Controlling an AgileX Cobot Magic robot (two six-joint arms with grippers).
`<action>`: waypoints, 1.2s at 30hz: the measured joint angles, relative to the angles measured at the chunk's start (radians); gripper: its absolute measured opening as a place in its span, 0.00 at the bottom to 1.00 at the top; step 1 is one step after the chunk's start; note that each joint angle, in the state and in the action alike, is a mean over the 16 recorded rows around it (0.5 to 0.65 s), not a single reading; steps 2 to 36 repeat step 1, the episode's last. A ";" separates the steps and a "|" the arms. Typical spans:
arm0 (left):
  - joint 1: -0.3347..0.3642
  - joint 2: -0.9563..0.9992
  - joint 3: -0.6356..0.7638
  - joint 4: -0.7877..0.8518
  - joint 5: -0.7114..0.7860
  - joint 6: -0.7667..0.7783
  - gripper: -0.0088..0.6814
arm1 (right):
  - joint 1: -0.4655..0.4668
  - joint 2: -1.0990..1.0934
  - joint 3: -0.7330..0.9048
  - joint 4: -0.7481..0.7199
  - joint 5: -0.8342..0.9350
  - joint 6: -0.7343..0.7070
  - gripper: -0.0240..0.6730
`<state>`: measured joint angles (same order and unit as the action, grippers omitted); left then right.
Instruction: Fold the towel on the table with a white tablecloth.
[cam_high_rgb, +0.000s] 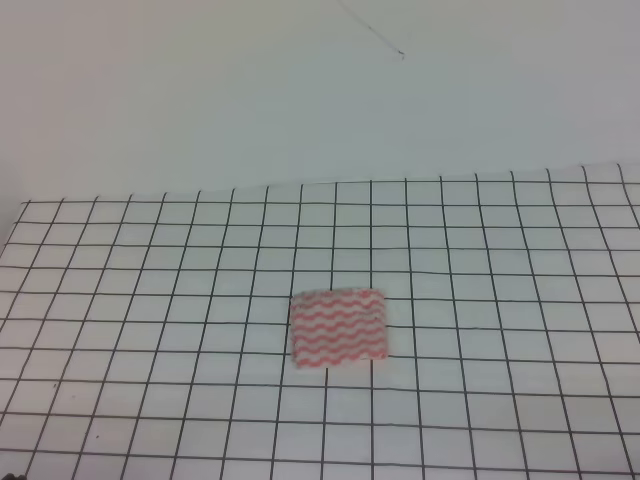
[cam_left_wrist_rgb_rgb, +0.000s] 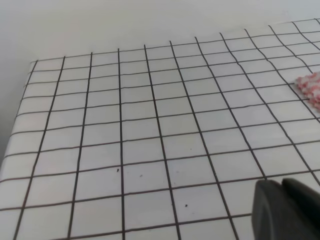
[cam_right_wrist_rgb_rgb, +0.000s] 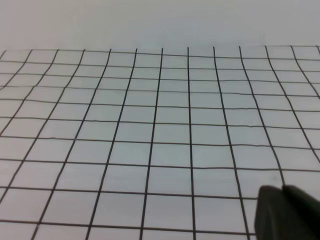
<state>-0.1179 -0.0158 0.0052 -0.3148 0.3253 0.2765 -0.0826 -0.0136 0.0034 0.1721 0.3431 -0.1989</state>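
Note:
The towel, pink-red and white with wavy stripes, lies as a small flat rectangle about two grid squares wide near the middle of the tablecloth that covers the table. One edge of the towel shows at the right border of the left wrist view. Neither arm appears in the exterior high view. My left gripper is a dark shape at the lower right of its view, its two fingers together, far from the towel. My right gripper looks the same over bare grid cloth, holding nothing.
A plain white wall rises behind the table's far edge. The cloth's left edge drops off in the left wrist view. A thin wire hangs against the wall at the top.

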 joint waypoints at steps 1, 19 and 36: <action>0.000 -0.001 -0.003 0.000 0.002 0.000 0.01 | 0.000 0.000 0.000 0.000 0.000 0.000 0.03; 0.000 -0.001 -0.003 0.000 0.002 0.000 0.01 | 0.000 0.000 0.000 0.000 0.000 0.000 0.03; 0.000 -0.001 -0.003 0.000 0.002 0.000 0.01 | 0.000 0.000 0.000 0.000 0.000 0.000 0.03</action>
